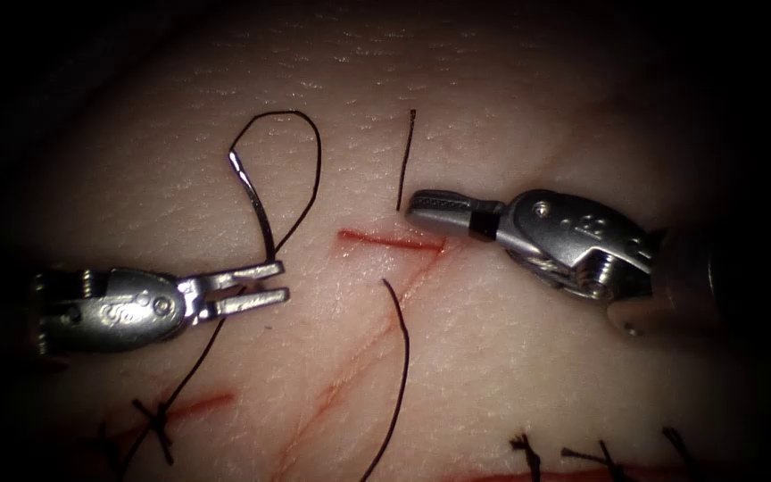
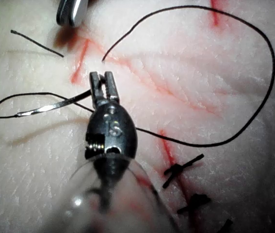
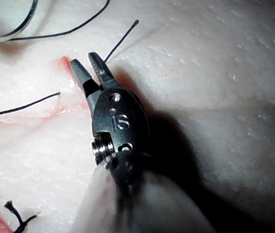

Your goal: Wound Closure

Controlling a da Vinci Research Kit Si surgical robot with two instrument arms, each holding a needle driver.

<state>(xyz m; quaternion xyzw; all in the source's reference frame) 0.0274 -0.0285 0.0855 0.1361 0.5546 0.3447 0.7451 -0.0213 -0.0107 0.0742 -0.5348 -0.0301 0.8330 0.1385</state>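
Currently the left tool [image 1: 265, 287] lies level, left of the cut [image 1: 390, 239], fingers pinching the curved needle [image 1: 252, 201] near its tip end; needle is held above the tissue [image 1: 510, 357], not in it. Right tool [image 1: 430, 207] angles in just above the cut, fingers slightly spread, holding nothing. Thread [image 1: 301, 147] loops overhead. Judgement: grip needs squaring up.

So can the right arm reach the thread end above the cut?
Probably yes: its end effector, empty and open, sits beside the thread end with nothing between. The left end effector has the needle at one end, outside the tissue.
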